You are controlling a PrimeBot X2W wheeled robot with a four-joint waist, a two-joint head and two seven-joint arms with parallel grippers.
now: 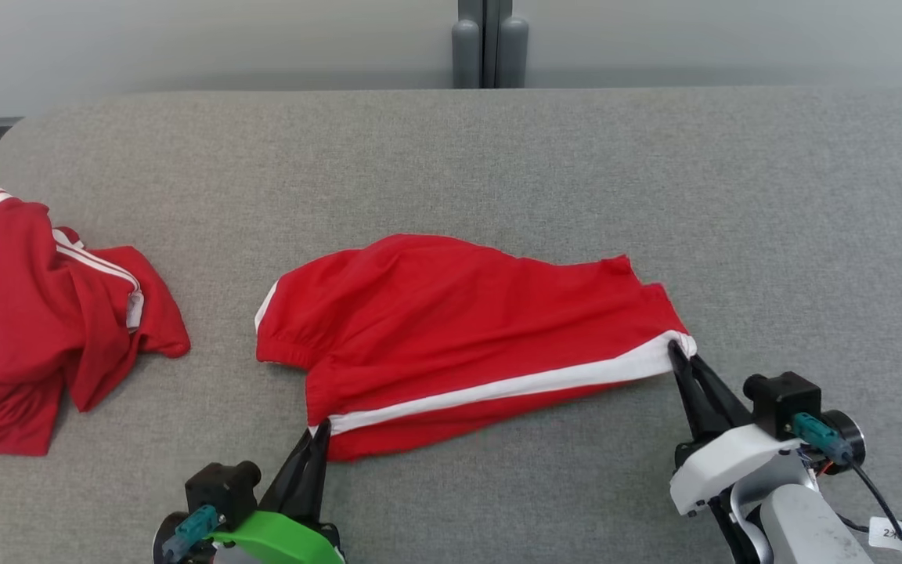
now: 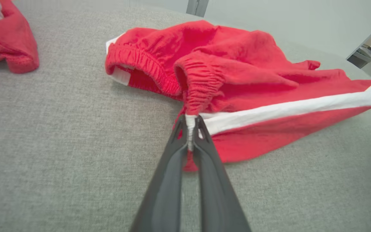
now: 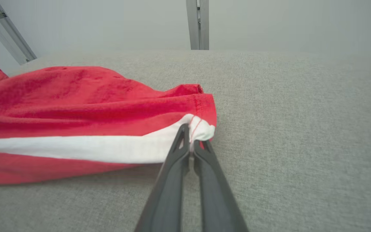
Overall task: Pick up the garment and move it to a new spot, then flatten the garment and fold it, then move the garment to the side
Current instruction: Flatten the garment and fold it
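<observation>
Nearest to me, low on my left, sits the green wrist cover (image 1: 279, 540), and from it my left fingers (image 1: 318, 442) reach up and away, pressed narrow together. They pinch the near-left corner of the garment (image 1: 459, 313), a pair of red shorts, right where the white stripe (image 1: 514, 385) meets the gathered elastic waistband (image 2: 140, 61). In my left wrist view a thin fold of white cloth is squeezed between the two dark tips.

Low on my right is the white wrist housing (image 1: 725, 462), with a black cable and a small paper tag (image 1: 885, 533) trailing beside it. My right fingers (image 1: 678, 360) slant up and to the left from it, likewise closed tight, gripping the other end of that stripe at the leg hem. A little bunch of white fabric with red stitching pokes out past the tips in my right wrist view.

Between my two grips the stripe runs fairly taut along the near edge of the shorts. The rest of the garment lies on the grey counter (image 1: 498, 157) a little beyond, rumpled rather than flat, near the middle and towards my side, waistband to the left and leg opening to the right.

Off to the far left, well apart from the shorts, a second red garment (image 1: 36, 313) with thin white stripes lies in a loose heap at the counter's edge.

Past the counter's far edge a grey post (image 1: 488, 43) stands against a pale wall
</observation>
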